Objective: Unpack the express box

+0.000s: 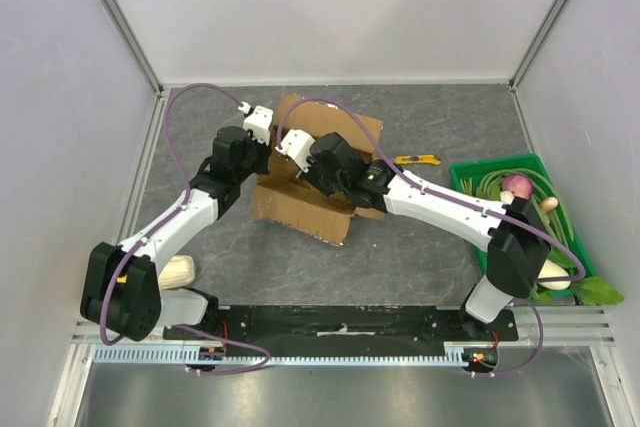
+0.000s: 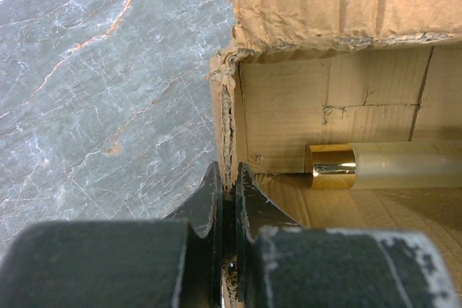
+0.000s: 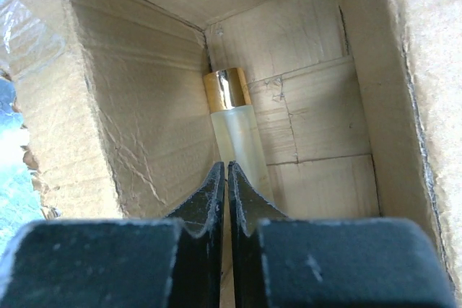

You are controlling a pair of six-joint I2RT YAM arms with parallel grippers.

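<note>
Cardboard, brown and corrugated, forms the express box (image 1: 300, 209), lying open on the grey veined worktop (image 1: 420, 247) between my arms. My left jaws are pinched tight on its ragged, torn wall edge. My right jaws, closed on nothing, sit inside near a frosted cylindrical bottle (image 3: 234, 131) with a shiny gold cap (image 3: 226, 89).
</note>
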